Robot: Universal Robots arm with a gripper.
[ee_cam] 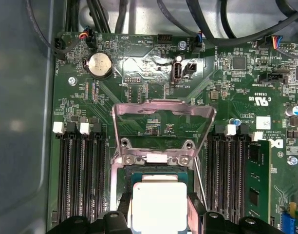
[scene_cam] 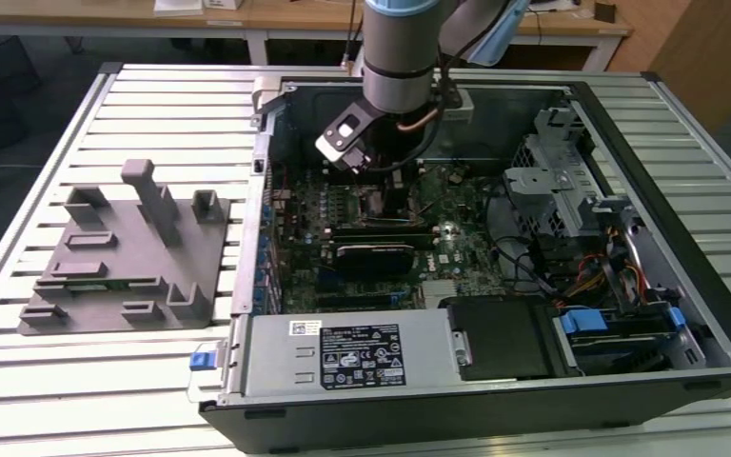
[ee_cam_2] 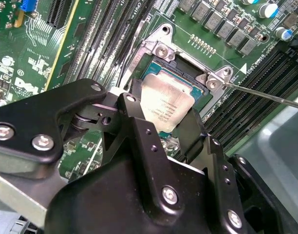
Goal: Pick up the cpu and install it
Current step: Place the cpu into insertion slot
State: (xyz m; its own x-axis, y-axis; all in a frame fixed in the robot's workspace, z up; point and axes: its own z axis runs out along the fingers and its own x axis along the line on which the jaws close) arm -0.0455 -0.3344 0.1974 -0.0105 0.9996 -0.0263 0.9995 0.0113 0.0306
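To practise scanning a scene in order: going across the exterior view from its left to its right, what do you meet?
Grey tray → gripper, closed on the cpu → metal drive cage → black case wall.

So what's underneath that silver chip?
The cpu is over the open socket, whose metal frame shows around it. The contacts beneath are covered by the chip.

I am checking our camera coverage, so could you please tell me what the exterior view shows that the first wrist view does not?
Exterior view: the grey tray on the slatted table, and the open computer case. First wrist view: the cpu held in the gripper over the socket, the raised load plate, the coin cell. Both: the green motherboard.
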